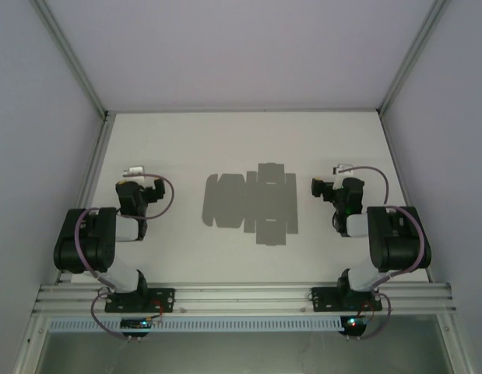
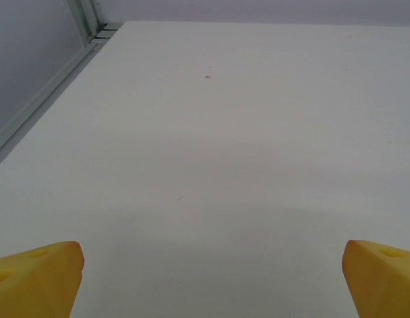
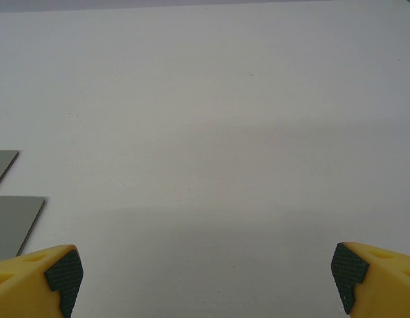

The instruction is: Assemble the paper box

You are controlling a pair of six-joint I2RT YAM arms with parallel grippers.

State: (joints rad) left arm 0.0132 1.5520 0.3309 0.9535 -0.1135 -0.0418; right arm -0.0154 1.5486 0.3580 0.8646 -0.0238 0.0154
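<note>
The paper box (image 1: 251, 202) is a flat grey die-cut sheet with flaps and tabs, lying unfolded in the middle of the white table. Its right-hand flaps (image 3: 12, 222) poke in at the left edge of the right wrist view. My left gripper (image 1: 137, 178) hovers to the sheet's left, well apart from it, yellow fingertips (image 2: 39, 278) spread wide over bare table. My right gripper (image 1: 339, 178) sits just right of the sheet, open too, its padded fingertips (image 3: 59, 275) wide apart and holding nothing.
Aluminium frame rails (image 1: 85, 179) run along the table's sides (image 2: 39, 106), with grey enclosure walls behind them. The arm bases are bolted to a slotted rail (image 1: 241, 300) at the near edge.
</note>
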